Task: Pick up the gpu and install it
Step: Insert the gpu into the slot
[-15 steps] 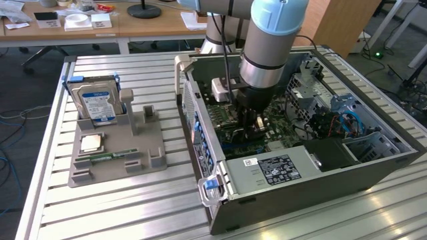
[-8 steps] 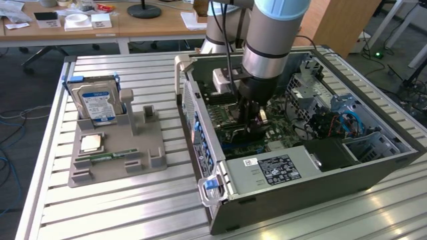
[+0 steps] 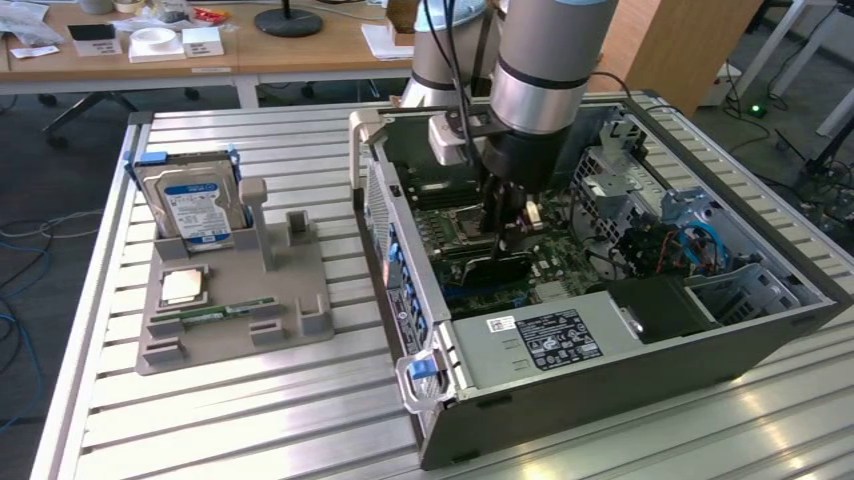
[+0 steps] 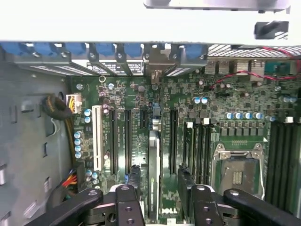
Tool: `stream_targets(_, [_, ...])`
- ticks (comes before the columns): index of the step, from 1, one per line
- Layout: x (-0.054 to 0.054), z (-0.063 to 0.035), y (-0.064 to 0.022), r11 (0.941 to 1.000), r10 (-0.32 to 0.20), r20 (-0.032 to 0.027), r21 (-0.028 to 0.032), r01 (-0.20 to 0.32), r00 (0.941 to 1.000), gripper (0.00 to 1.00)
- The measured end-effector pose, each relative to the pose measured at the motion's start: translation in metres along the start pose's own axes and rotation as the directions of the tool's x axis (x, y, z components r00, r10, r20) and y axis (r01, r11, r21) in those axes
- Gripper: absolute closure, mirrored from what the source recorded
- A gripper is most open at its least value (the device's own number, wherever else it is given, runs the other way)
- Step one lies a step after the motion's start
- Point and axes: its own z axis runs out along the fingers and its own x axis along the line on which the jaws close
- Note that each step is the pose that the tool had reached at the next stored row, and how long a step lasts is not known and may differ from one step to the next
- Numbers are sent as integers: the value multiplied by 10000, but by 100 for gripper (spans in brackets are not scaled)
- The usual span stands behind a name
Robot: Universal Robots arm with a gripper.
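Gripper [image 4: 160,181] is hanging inside the open computer case [image 3: 601,395], low over the motherboard [image 4: 225,94]. Jaws are standing wide; the black fingers [image 4: 134,181] are flanking the gpu [image 4: 154,160] with a visible gap on each side, gripping nothing.

The gpu is sitting edge-up directly between the fingers, upright in a slot on the board. Its silver end bracket is reaching the case's rear wall, beyond the fingertips. In the exterior view the card [image 3: 491,268] is showing as a dark slab just under the gripper [image 3: 514,235].

Just beside the gripper, on one side, the empty CPU socket [image 4: 237,174] is lying open, with RAM slots [image 4: 282,160] past it. On the other side, empty expansion slots are running parallel to the card, then a white slot [image 4: 97,136].

Further out, the power supply [image 3: 554,335] is filling the case's near corner.

Well away from the gripper, outside the case, a gray fixture [image 3: 287,300] is resting on the slatted table [image 3: 267,420], carrying an upright hard drive [image 3: 200,205], a CPU chip [image 3: 183,287] and a RAM stick [image 3: 220,312].
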Motion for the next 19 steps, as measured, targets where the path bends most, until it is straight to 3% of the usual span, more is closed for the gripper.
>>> stream_targets(8, [-9,-186,-10,10000,-1,0,13,1,10000,55])
stream_targets(19, [-13,-287,-15,10000,-1,2,18,1,10000,55])
